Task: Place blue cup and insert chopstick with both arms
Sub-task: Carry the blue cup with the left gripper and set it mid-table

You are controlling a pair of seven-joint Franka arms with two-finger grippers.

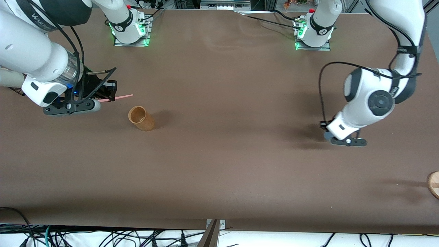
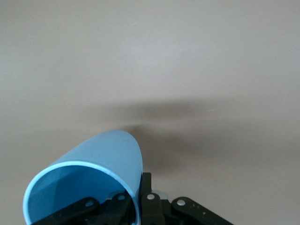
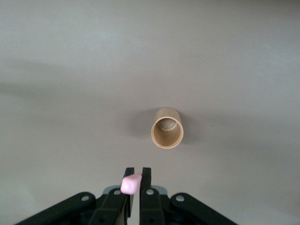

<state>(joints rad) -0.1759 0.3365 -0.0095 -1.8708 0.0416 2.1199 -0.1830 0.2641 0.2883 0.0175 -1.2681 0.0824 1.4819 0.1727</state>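
Observation:
My right gripper is shut on the pink chopstick and holds it level above the table, near the right arm's end. In the right wrist view the chopstick's end shows between the fingers of the gripper. My left gripper is shut on the wall of the blue cup, one finger inside and one outside, with the cup's mouth toward the camera. In the front view the left gripper hangs low over the table near the left arm's end, and the blue cup is mostly hidden under the wrist.
A tan cup stands on the brown table, just nearer the front camera than the chopstick; it also shows in the right wrist view. A round wooden piece lies at the table's edge at the left arm's end.

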